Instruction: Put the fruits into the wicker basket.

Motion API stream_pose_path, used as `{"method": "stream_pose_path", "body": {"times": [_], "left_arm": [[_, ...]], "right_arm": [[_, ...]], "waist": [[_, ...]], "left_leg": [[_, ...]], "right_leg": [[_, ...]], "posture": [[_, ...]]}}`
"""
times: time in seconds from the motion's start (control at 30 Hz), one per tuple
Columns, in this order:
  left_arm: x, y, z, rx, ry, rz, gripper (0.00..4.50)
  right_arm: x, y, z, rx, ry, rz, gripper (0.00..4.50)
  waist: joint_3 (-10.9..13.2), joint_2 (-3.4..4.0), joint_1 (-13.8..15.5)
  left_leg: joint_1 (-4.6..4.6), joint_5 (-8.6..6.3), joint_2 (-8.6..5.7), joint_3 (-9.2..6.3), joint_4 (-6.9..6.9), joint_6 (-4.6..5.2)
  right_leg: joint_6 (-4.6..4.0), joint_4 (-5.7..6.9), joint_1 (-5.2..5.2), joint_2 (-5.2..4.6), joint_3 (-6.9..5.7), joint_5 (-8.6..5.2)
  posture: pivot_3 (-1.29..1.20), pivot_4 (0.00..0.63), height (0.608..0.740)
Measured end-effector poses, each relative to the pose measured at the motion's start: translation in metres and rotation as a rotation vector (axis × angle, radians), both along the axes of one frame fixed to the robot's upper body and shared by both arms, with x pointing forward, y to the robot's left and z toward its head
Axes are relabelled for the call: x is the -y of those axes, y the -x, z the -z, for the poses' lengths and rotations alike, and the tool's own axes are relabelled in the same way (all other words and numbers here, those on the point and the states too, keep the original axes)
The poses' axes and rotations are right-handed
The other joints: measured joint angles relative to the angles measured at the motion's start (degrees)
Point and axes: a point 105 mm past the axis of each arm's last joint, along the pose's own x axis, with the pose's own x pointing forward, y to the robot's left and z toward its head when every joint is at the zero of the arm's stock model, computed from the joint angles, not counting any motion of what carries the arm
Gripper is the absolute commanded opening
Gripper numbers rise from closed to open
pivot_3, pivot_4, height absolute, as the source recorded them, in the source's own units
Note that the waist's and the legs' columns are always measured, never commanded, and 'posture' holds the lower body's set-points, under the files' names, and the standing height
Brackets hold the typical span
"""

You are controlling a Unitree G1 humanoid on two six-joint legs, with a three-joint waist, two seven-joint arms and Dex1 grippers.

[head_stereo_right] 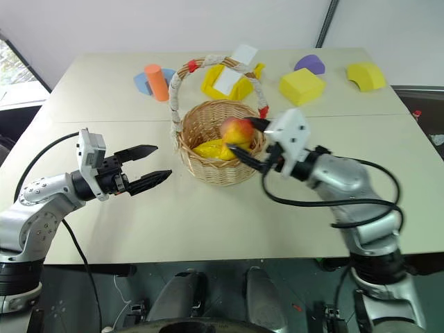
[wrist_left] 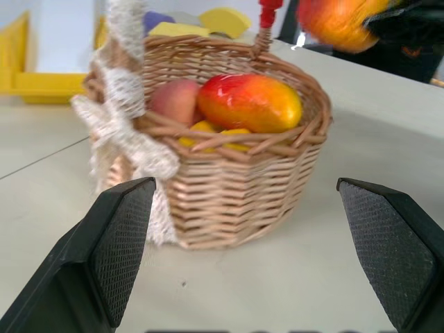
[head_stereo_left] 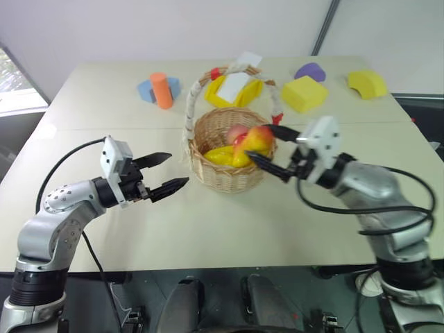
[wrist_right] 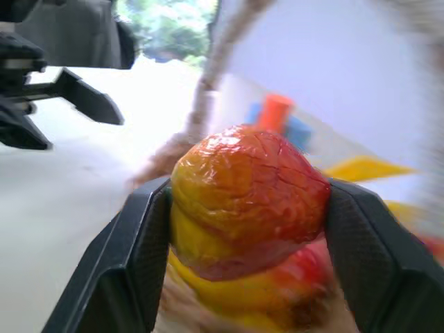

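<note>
The wicker basket (head_stereo_left: 223, 175) stands mid-table with its white-wrapped handle (head_stereo_left: 189, 104) arching over it. Inside lie a red-yellow mango (wrist_left: 251, 103), a pink apple (wrist_left: 175, 100) and yellow bananas (head_stereo_right: 210, 149). My right gripper (head_stereo_right: 241, 134) is shut on a small red-and-yellow fruit (wrist_right: 246, 194), one finger on each side, and holds it over the basket's right rim. My left gripper (head_stereo_left: 178, 169) is open with nothing in it, just left of the basket and pointing at it; its fingers (wrist_left: 114, 243) frame the basket in the left wrist view.
Behind the basket sits a yellow bin (head_stereo_left: 234, 89) with a white box. An orange cylinder (head_stereo_left: 162, 90) and a blue block stand at the back left. Yellow blocks (head_stereo_left: 304, 94) and a purple one (head_stereo_left: 310, 71) are at the back right. The table's front edge (head_stereo_left: 208, 267) is near.
</note>
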Motion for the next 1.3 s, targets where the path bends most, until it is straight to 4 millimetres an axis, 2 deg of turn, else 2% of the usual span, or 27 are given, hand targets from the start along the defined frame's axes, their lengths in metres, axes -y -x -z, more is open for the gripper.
{"method": "stream_pose_path", "body": {"times": [0.13, 0.2, 0.27, 0.4, 0.47, 0.6, 0.67, 0.73, 0.83, 0.97, 1.03, 1.1, 1.3], "left_arm": [[0.004, 0.001, -0.001, 0.009, 0.015, -0.006, 4.5], [0.006, 0.003, 0.0, 0.011, 0.022, -0.01, 4.5], [0.007, 0.004, 0.001, 0.01, 0.028, -0.01, 4.5], [0.008, 0.004, 0.001, 0.01, 0.033, -0.017, 4.5], [0.01, 0.004, 0.002, 0.009, 0.035, -0.013, 4.5], [0.012, 0.004, 0.001, 0.012, 0.038, -0.006, 4.5], [0.013, 0.004, 0.001, 0.011, 0.048, -0.004, 4.5], [0.017, 0.005, -0.001, 0.011, 0.088, 0.01, 4.5], [0.019, 0.005, -0.002, 0.011, 0.115, 0.016, 4.5], [0.022, 0.003, -0.008, 0.028, 0.149, 0.028, 4.5], [0.024, 0.003, -0.011, 0.034, 0.166, 0.036, 4.5], [0.024, 0.002, -0.011, 0.032, 0.167, 0.029, 4.5], [0.023, 0.006, -0.007, 0.022, 0.163, 0.013, 4.5]], "right_arm": [[-0.011, -0.023, 0.015, -0.043, 0.001, 0.105, 2.72], [-0.013, -0.029, 0.018, -0.052, -0.006, 0.132, 3.71], [-0.016, -0.031, 0.016, -0.044, -0.005, 0.13, 4.46], [-0.02, -0.027, 0.009, -0.001, -0.011, 0.1, 4.46], [-0.017, -0.018, 0.0, 0.033, -0.014, 0.06, 4.46], [0.006, 0.013, -0.015, 0.061, -0.026, -0.036, 4.46], [0.019, 0.016, -0.014, 0.026, -0.053, -0.019, 4.46], [0.033, 0.01, -0.011, -0.018, -0.082, 0.06, 4.46], [0.052, -0.016, 0.001, -0.077, -0.13, 0.242, 4.46], [0.057, -0.045, 0.011, -0.123, -0.225, 0.379, 4.46], [0.053, -0.056, 0.008, -0.12, -0.272, 0.4, 3.95], [0.051, -0.06, 0.006, -0.115, -0.292, 0.406, 3.15], [0.05, -0.064, 0.01, -0.134, -0.319, 0.419, 0.04]], "waist": [[0.0, 0.0, -0.11], [0.0, 0.0, -0.22], [0.0, 0.01, -0.27], [0.0, 0.01, -0.36], [0.0, 0.01, -0.29], [0.0, 0.0, 0.0], [0.0, 0.0, -0.23], [0.0, 0.01, -0.6], [0.0, 0.01, -0.73], [0.01, 0.03, -0.64], [0.0, 0.03, -0.56], [0.0, 0.03, -0.49], [0.01, 0.03, -0.39]], "left_leg": [[-0.09, -0.02, -0.09, 0.03, -0.03, 0.01], [-0.09, -0.02, -0.09, 0.04, -0.12, 0.01], [-0.09, -0.01, -0.06, 0.04, -0.14, 0.0], [-0.07, -0.01, -0.05, 0.04, -0.14, -0.01], [-0.08, -0.01, -0.05, 0.04, -0.14, 0.0], [-0.07, -0.06, -0.05, 0.01, -0.14, 0.08], [-0.04, -0.06, -0.05, 0.03, -0.14, 0.08], [0.02, -0.05, -0.02, 0.07, -0.14, 0.07], [0.09, -0.01, 0.06, 0.08, -0.14, 0.0], [0.05, 0.02, 0.05, 0.11, -0.14, -0.04], [0.03, 0.02, 0.04, 0.12, -0.14, -0.04], [-0.01, 0.01, 0.04, 0.11, -0.14, -0.04], [-0.04, 0.0, 0.02, 0.11, -0.15, -0.02]], "right_leg": [[0.0, -0.05, -0.1, -0.12, 0.01, 0.01], [0.0, -0.05, -0.15, -0.11, 0.02, 0.01], [0.0, -0.05, -0.16, -0.07, 0.02, 0.01], [0.0, -0.04, -0.16, -0.05, 0.02, 0.01], [0.0, -0.03, -0.16, -0.05, 0.02, 0.01], [0.0, -0.15, -0.03, -0.1, -0.02, 0.01], [0.0, -0.15, -0.02, -0.1, 0.0, 0.01], [0.01, -0.09, -0.03, -0.08, 0.03, 0.01], [-0.03, 0.0, -0.04, 0.04, 0.03, 0.02], [-0.04, 0.07, -0.11, 0.06, 0.04, 0.03], [-0.04, 0.07, -0.13, 0.06, 0.04, 0.03], [-0.04, 0.06, -0.17, 0.05, 0.04, 0.03], [-0.04, 0.01, -0.17, 0.01, 0.03, 0.03]], "posture": [[0.0, 0.15, 0.74], [0.0, 0.15, 0.74], [0.0, 0.15, 0.74], [0.0, 0.15, 0.74], [0.0, 0.15, 0.74], [0.0, 0.15, 0.74], [0.0, 0.15, 0.74], [0.0, 0.15, 0.74], [0.0, 0.15, 0.74], [0.0, 0.15, 0.74], [0.0, 0.15, 0.74], [0.0, 0.15, 0.74], [0.0, 0.15, 0.74]]}}
